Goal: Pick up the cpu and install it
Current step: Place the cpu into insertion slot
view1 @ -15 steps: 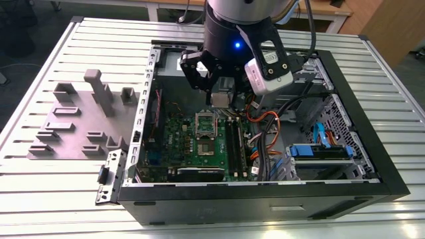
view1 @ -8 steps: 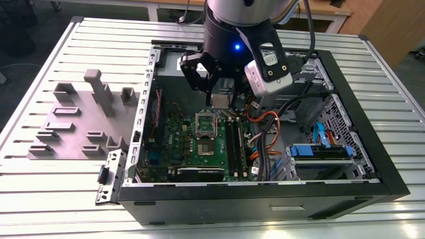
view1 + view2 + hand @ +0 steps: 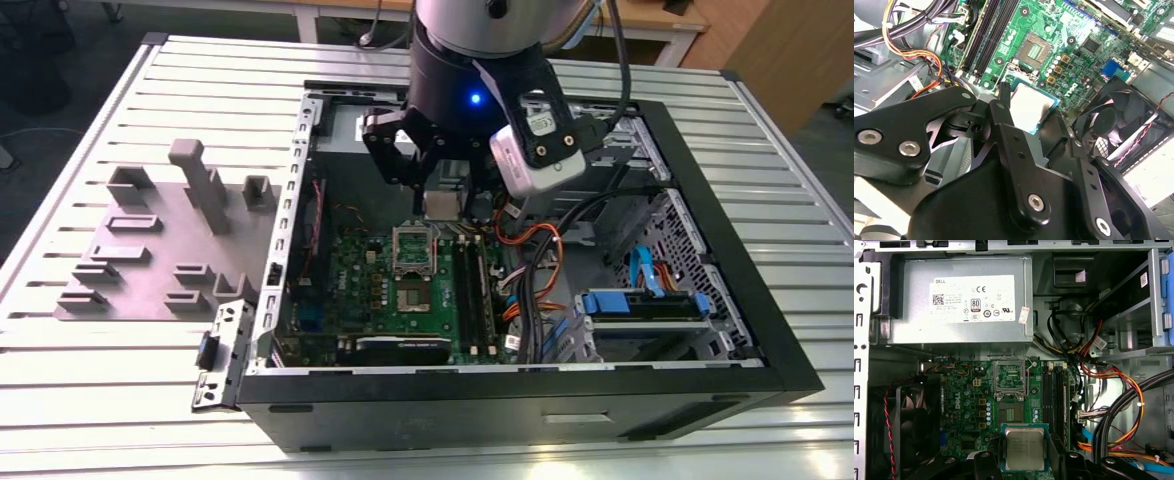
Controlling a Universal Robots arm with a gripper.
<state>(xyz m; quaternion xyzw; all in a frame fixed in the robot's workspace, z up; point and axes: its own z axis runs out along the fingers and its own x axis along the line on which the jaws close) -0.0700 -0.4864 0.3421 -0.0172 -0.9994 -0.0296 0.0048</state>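
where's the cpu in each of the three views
exterior view: the cpu hangs under the arm, just beyond the socket.
second wrist view: the cpu is near the socket, beside the fan.
first wrist view: the cpu is right by the socket.
shared landmark: the socket.

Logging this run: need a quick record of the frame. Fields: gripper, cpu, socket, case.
gripper: shut on cpu
cpu: held clear of the motherboard, metal top facing both wrist views
socket: empty, cpu not yet seated
case: open, lying on its side on the table
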